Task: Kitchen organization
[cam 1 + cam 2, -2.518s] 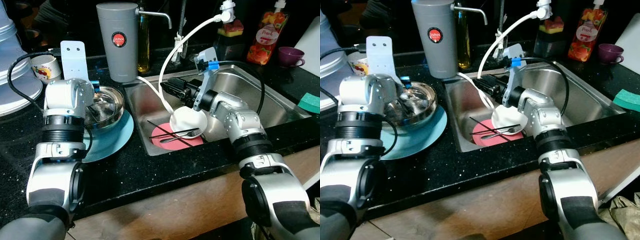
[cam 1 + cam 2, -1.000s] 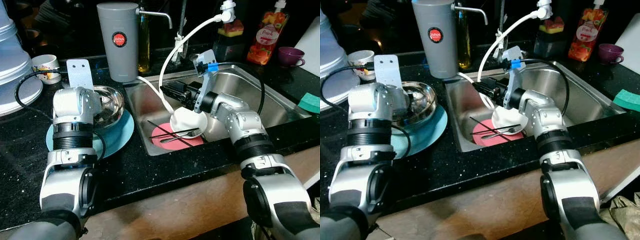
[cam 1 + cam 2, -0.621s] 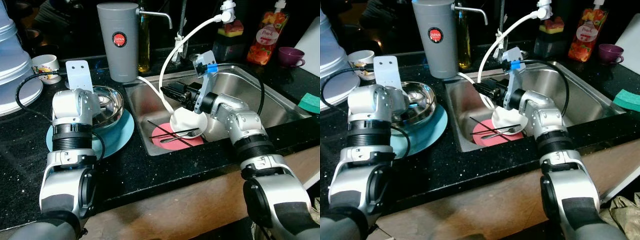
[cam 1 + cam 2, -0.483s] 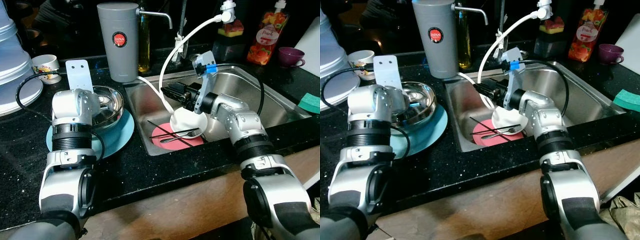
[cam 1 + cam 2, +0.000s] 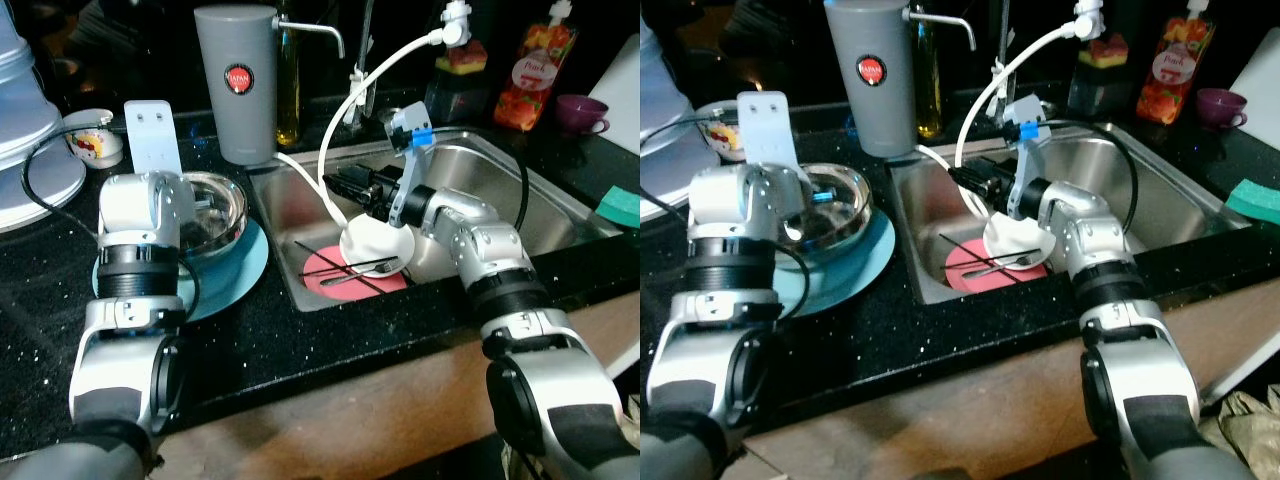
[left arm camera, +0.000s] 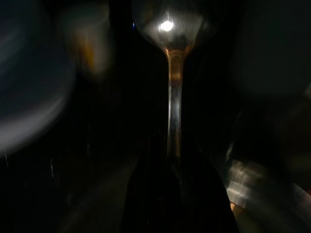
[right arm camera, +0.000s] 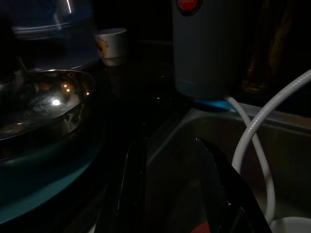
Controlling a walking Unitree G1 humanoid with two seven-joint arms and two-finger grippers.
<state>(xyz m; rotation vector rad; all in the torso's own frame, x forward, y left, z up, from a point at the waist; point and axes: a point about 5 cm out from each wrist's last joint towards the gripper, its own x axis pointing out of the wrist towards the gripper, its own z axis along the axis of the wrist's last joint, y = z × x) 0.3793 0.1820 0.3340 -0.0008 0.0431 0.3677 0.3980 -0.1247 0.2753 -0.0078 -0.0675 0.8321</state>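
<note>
Change, left arm: against the frame half a second earlier, the left wrist has tipped up and drawn a little toward the robot above the steel bowl (image 5: 218, 203). The dispenser (image 5: 237, 80) and sink (image 5: 560, 200) sit where they did, so it is the arm that moved and not the camera.
Change, right arm: it has barely moved, and the right gripper (image 5: 345, 184) still hangs over the sink's near-left part.
Meaning for the task: the robot appears to be lifting cutlery clear of the bowl. Most of the tidying is judged still ahead.
Left gripper (image 6: 174, 158): its dark fingers look pinched on the handle of a spoon (image 6: 168, 25). The handle runs straight out from between them and the spoon's bowl lies well beyond the tips.
Right gripper fingers (image 7: 133, 194): spread apart, with nothing between them. The white hose (image 7: 252, 141) curves past beside one finger.
Task things below the right fingers: a white bowl (image 5: 375, 240), a fork (image 5: 365, 270) and chopsticks (image 5: 330, 262) lie on a pink plate (image 5: 325, 268), beneath the fingertips.
Left wrist view adds: the spoon, which the silver forearm hides in the head views.
Right wrist view adds: the open gap, the steel bowl on its blue plate (image 7: 43, 189) ahead of the tips, and a cup (image 7: 112, 44) far beyond.
Head views add: the sink's contents and how the two arms stand.
</note>
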